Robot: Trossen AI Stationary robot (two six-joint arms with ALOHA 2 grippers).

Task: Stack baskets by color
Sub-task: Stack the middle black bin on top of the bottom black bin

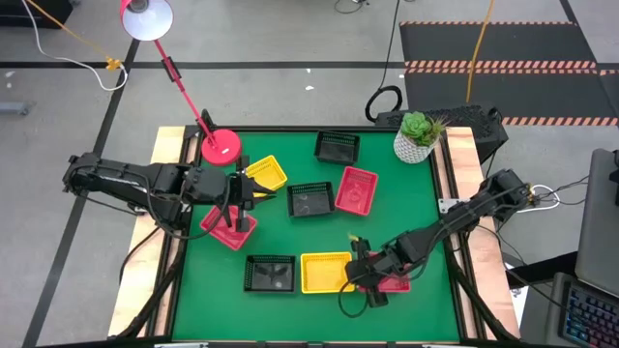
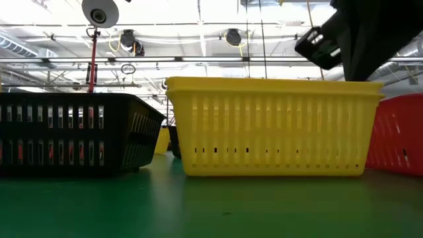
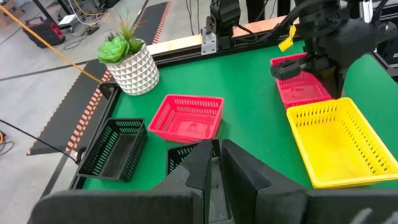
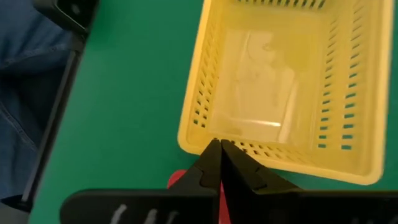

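Several baskets lie apart on the green table. A yellow basket [image 1: 326,271] and a black basket [image 1: 270,274] sit side by side near the front edge. My right gripper [image 1: 370,275] is shut and slants down between this yellow basket [image 4: 280,81] and a red basket [image 1: 395,283] [image 3: 301,87]. My left gripper [image 3: 216,149] hovers over the table's left part, between another yellow basket [image 1: 267,174] and a red basket [image 1: 229,229]. Only a narrow gap parts its fingers, and nothing shows between them. My right gripper has its shut fingertips right at the rim of the yellow basket's short wall [image 4: 242,148], coming from above and from the table's right. I cannot tell whether they touch the rim. The basket stands flat on the table.
A black basket [image 1: 309,199] and a red basket [image 1: 356,189] lie mid-table, and another black basket [image 1: 337,147] lies at the far edge. The pink lamp base [image 1: 221,147] stands far left and the white plant pot [image 1: 418,143] far right.
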